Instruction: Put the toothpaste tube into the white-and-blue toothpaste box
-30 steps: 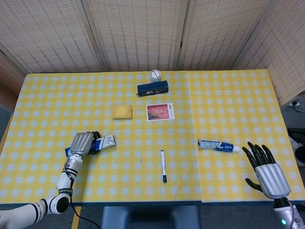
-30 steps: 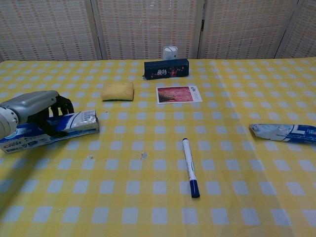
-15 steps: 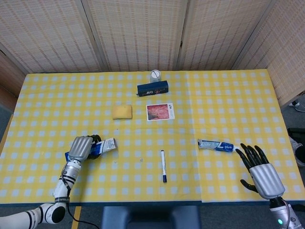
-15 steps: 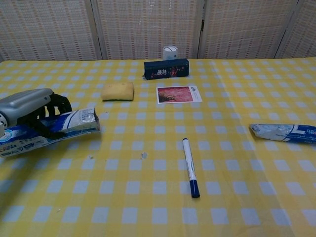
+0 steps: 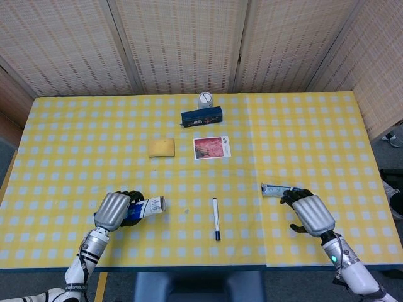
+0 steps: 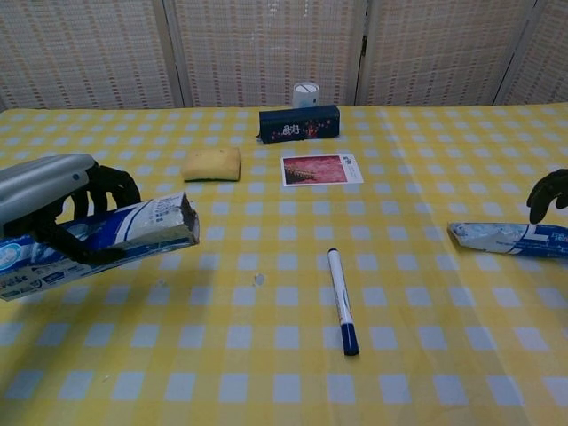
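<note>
While the left hand (image 5: 115, 211) is wrapping its fingers around the white-and-blue toothpaste box (image 5: 144, 208), the box is hanging clear of the yellow checked table (image 5: 302, 138) near the front left edge, with its open end pointing toward the middle of the table. In the chest view that open end (image 6: 187, 219) is facing right, and the inside is too dark to tell whether anything is in it.

The toothpaste tube (image 6: 506, 239) is lying flat on the table at the front right, well apart from the box. The right hand (image 5: 310, 212) is hovering over the tube's right end, palm down, with its dark fingers curling toward the tube. From the head view only the left part of the tube (image 5: 274, 189) is showing beyond the fingertips. Whether the fingers are actually touching or gripping the tube cannot be told; in the chest view only dark fingertips (image 6: 547, 193) are showing, just above the tube.

Between the two hands a pen (image 5: 215, 219) is lying on the table. Farther back are sitting a yellow sponge (image 5: 162, 147), a picture card (image 5: 211, 147), a dark blue box (image 5: 201, 116) and a small white jar (image 5: 205, 99) just behind it.
</note>
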Robot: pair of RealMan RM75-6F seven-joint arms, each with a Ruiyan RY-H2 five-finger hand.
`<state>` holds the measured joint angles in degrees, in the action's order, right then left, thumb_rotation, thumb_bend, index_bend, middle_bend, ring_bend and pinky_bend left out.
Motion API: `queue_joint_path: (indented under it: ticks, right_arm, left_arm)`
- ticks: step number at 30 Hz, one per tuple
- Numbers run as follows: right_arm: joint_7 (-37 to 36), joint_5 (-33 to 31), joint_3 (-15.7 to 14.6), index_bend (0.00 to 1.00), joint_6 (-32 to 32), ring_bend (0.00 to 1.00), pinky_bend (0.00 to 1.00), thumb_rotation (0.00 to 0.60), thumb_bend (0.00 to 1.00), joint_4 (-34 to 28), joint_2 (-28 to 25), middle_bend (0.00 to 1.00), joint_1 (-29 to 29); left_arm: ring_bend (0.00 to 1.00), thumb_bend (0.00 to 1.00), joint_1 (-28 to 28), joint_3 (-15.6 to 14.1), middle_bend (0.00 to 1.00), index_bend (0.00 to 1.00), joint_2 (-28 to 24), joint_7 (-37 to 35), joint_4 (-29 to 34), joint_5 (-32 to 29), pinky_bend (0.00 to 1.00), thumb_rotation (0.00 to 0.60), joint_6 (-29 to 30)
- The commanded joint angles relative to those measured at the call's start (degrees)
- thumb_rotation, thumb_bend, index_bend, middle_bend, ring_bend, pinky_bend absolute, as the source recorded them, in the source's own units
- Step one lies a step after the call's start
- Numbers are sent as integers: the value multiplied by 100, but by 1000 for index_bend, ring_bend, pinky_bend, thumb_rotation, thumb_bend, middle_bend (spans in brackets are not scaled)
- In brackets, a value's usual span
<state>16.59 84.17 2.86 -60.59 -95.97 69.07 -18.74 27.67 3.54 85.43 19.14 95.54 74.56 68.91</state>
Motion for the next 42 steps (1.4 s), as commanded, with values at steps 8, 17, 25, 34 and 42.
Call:
queue_joint_path:
  ticks: [8,17,25,34,42]
  right_arm:
    - [1418,-1526,549,414,398,312,321,600,198,204,865,292,-695]
    - [1954,-2268,659,419,251,315,328,600,198,701,1300,295,-947]
    - [1986,-2606,712,450,274,339,359,600,198,1288,1597,319,-1153]
    - [2138,-3029,717,476,406,366,382,600,198,1708,1872,338,-1381]
    - [2378,-3295,645,495,448,376,386,600,198,1896,2075,351,-1549]
  left_arm:
    - [544,327,-40,11,652,596,-165,-7,169,65,578,600,3]
    - [544,327,-59,48,653,596,-279,-143,168,94,578,600,-23]
    - [544,326,-68,57,652,596,-296,-262,96,163,578,600,-38]
    - [539,327,-62,139,652,594,-347,-409,16,137,577,600,-67]
    - [539,327,-57,193,652,594,-386,-598,-78,116,577,600,-112]
